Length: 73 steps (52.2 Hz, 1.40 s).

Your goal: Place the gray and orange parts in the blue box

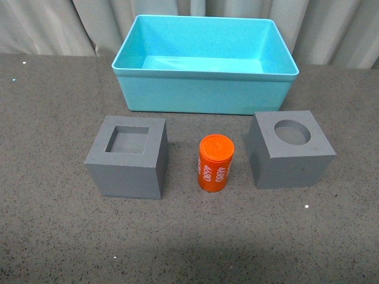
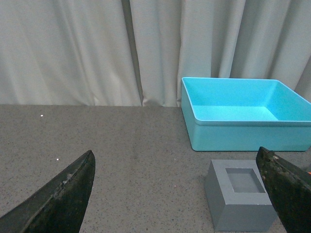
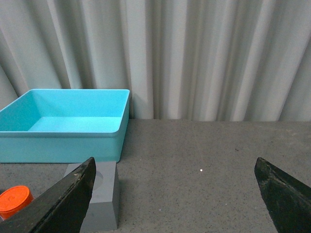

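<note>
While the left pincer (image 2: 175, 152) and right pincer (image 3: 175, 160) gape empty, the square-recessed matte gray cube (image 1: 127, 157) and round-recessed gray cube (image 1: 290, 148) flank an orange cylinder (image 1: 215, 163) on the worktop (image 1: 59, 236), before the turquoise plastic bin (image 1: 204, 74). A glancing touch could tip the cylinder and send it rolling.

The right gripper (image 3: 175, 162) hangs with its 2 dark fingers (image 3: 63, 204) spread wide over a dark speckled table (image 3: 204, 199). Between them lies bare tabletop. One finger partly hides a gray cube (image 3: 104, 206) with a round recess, and the orange cylinder (image 3: 14, 200) stands just beside it. Beyond both sits the empty blue box (image 3: 63, 143), near a pale pleated curtain (image 3: 194, 58).
</note>
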Tool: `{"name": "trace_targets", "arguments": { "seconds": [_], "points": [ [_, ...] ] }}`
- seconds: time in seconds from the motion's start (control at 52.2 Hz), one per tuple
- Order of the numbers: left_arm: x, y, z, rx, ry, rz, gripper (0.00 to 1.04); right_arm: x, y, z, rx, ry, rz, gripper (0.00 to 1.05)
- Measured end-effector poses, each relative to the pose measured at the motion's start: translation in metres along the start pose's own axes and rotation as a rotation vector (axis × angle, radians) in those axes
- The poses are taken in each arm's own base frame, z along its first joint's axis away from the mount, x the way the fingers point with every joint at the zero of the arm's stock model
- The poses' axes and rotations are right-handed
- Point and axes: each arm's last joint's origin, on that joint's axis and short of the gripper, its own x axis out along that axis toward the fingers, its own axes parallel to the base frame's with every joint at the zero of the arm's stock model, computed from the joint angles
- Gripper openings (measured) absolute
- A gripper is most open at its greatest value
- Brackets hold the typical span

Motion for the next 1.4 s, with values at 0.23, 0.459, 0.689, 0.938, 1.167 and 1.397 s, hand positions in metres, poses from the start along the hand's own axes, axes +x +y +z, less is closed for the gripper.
{"name": "trace_targets", "arguments": {
  "seconds": [0.23,0.459,0.689,0.938,1.167,1.397],
  "points": [
    [0.0,0.0,0.0,0.0,0.0,0.0,0.98,0.0,0.0,0.0,0.0,0.0,0.0,0.95],
    [0.0,0.0,0.0,0.0,0.0,0.0,0.98,0.0,0.0,0.0,0.0,0.0,0.0,0.95],
    [0.0,0.0,0.0,0.0,0.0,-0.001,0.98,0.017,0.007,0.004,-0.266,0.075,0.021,0.95],
    [0.0,0.0,0.0,0.0,0.0,-0.001,0.98,0.078,0.017,0.011,-0.243,0.24,0.093,0.95],
    [0.0,0.0,0.0,0.0,0.0,-0.001,0.98,0.142,0.032,-0.019,-0.141,0.597,0.186,0.95],
    [0.0,0.0,0.0,0.0,0.0,-0.001,0.98,0.185,0.047,-0.037,-0.091,0.742,0.192,0.95]
  ]
}}
